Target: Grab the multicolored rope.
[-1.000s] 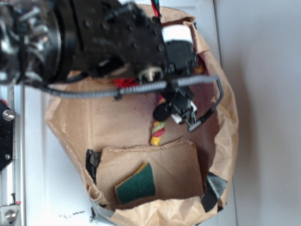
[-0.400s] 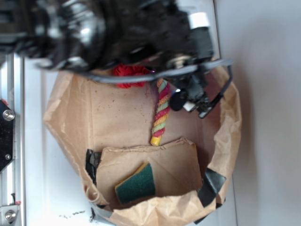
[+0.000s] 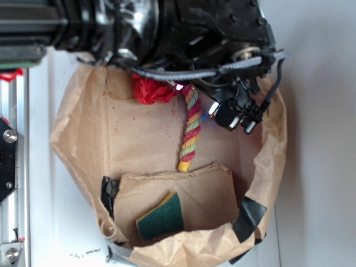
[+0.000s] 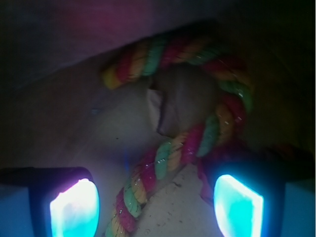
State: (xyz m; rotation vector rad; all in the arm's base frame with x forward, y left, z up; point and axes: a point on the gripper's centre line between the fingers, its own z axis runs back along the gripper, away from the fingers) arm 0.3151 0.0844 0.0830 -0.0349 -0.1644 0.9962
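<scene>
Brown paper bag [image 3: 111, 139] standing open at the top, walling everything in. Multicolored rope [image 3: 190, 130] lying on the bag floor, yellow end toward the sponge [image 3: 161, 218]. Gripper [image 4: 157, 201] hovering spread wide, straddling the rope, apparently lining up to close.

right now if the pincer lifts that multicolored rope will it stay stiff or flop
Probably flop: the multicolored rope already bends into a hook in the wrist view, so the free ends would likely sag. Its twisted strands look rough, so the fingers should grip without much slipping. It looks light, and may drag across the paper bag rather than roll.
</scene>
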